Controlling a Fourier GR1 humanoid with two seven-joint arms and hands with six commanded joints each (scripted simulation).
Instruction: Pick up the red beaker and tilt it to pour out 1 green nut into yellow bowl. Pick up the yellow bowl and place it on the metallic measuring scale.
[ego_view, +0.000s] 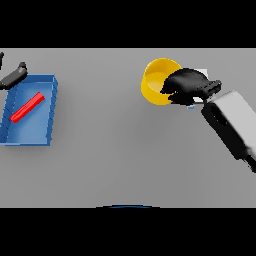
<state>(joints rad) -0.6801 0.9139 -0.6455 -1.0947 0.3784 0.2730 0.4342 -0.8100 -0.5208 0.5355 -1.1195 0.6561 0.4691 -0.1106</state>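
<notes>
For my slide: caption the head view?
Right hand grips the yellow bowl; a red beaker lies in the blue tray.

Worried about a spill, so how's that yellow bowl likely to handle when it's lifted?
The yellow bowl looks rigid and thin-walled, so probably light. The right hand grips one rim only, so it may tilt. Its rounded shape might rock when set down.

The right hand (184, 85) sits at the right rim of the yellow bowl (159, 81), fingers curled over that rim, its white and grey forearm angling away to the bowl's lower right. The left hand (13, 76) shows far left of the bowl, fingers extended.
</notes>
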